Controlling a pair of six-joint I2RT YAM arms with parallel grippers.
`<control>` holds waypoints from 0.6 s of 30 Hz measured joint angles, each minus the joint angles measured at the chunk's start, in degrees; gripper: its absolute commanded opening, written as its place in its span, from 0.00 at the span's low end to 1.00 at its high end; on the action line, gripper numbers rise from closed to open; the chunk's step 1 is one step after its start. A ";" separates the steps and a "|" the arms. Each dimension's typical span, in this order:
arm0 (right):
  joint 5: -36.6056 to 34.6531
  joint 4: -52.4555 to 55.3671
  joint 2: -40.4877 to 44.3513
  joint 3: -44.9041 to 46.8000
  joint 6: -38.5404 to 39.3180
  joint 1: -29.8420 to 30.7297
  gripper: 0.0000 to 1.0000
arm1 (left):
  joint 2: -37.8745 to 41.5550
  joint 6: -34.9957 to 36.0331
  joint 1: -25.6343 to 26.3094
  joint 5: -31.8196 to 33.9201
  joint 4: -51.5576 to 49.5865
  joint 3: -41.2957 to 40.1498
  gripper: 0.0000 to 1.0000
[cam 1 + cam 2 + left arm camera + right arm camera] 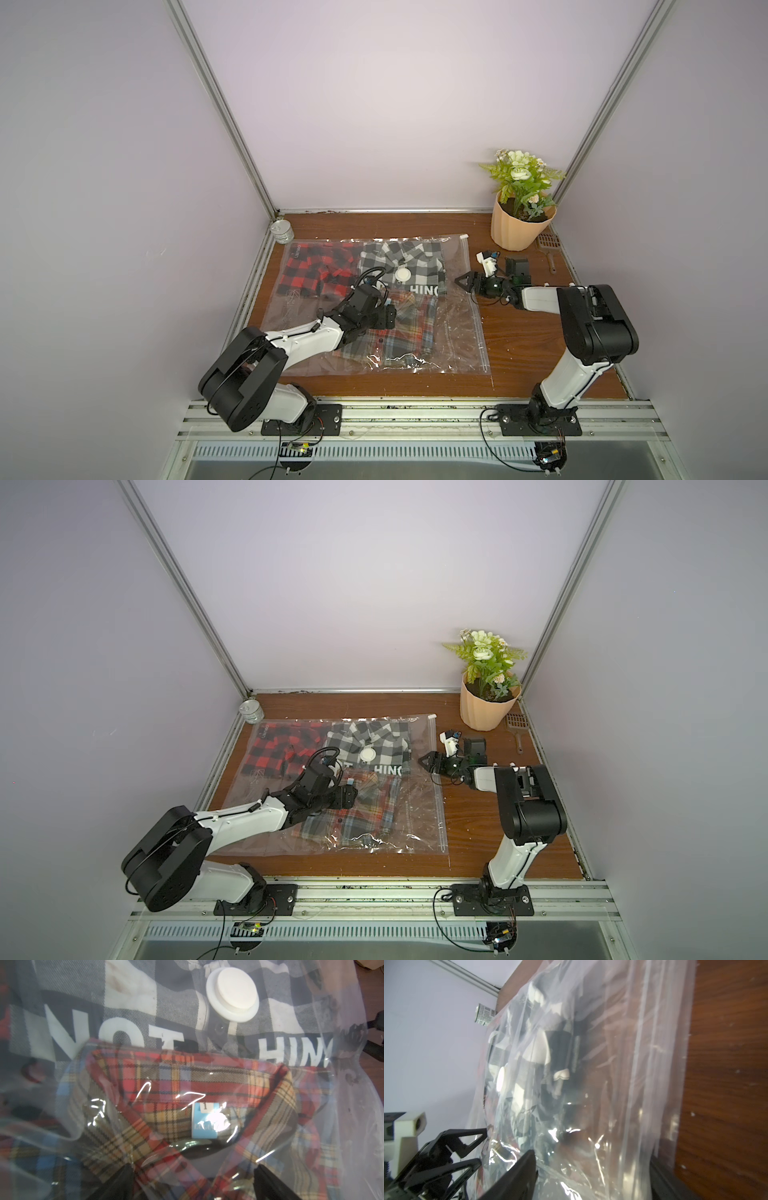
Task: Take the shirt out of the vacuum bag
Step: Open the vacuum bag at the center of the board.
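Vacuum bag (457,328) lies flat on the wooden table (523,357), between the two arms. Zip strip (480,332) runs along its right edge, with the slider (464,236) at the far corner.

Three shirts are inside, all under the film:
- red-and-black check shirt (307,270), far left
- black-and-white check shirt (419,262), far middle, with the valve disc (402,274) over it
- multicolour plaid shirt (411,328), nearer the arms, its collar overlapping the black-and-white one

Left gripper (192,1169) sits over the plaid shirt's collar, on top of the film, with its jaws spread wide and gripping nothing. Can't tell if it presses on the bag.

Right gripper (463,282) is rolled on its side at the zip edge, level with the valve. Its jaws are apart. Right wrist view shows loose film of that edge between the fingers, not pinched.

Tin can (282,232) sits in the far left corner and a potted plant (521,224) in the far right, both off the bag.
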State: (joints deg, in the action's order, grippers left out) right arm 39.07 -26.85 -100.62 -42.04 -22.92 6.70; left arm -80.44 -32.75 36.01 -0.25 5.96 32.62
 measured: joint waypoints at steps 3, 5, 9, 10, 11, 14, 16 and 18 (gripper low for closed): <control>2.29 -4.00 1.55 4.57 -1.22 0.28 0.79 | 0.00 0.13 0.00 -0.04 -0.17 0.11 0.92; 3.50 -5.25 3.87 7.74 -1.95 0.39 0.79 | 0.07 0.37 0.00 -0.22 -0.63 0.37 0.92; 4.52 -5.40 10.10 12.90 -2.84 0.46 0.78 | 0.74 1.05 0.00 -1.42 -2.51 2.32 0.92; 4.63 -5.16 11.85 13.79 -2.95 0.46 0.78 | 1.03 1.25 0.00 -1.77 -3.04 3.10 0.93; 4.66 -4.81 13.38 14.40 -2.97 0.46 0.78 | 1.27 1.33 0.00 -2.08 -3.39 3.89 0.92; 4.70 -4.09 19.12 16.70 -3.54 0.46 0.78 | 1.79 1.66 0.00 -2.64 -3.87 6.43 0.92; 4.79 -4.22 22.69 18.67 -4.50 0.46 0.78 | 1.95 1.81 0.00 -3.32 -4.13 8.07 0.92; 4.83 -4.96 25.18 20.83 -5.75 0.48 0.78 | 1.97 2.23 0.02 -4.04 -4.50 9.44 0.92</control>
State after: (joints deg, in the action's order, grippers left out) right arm 43.90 -31.81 -75.44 -21.21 -28.67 7.18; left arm -78.48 -30.52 36.03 -4.29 1.45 42.06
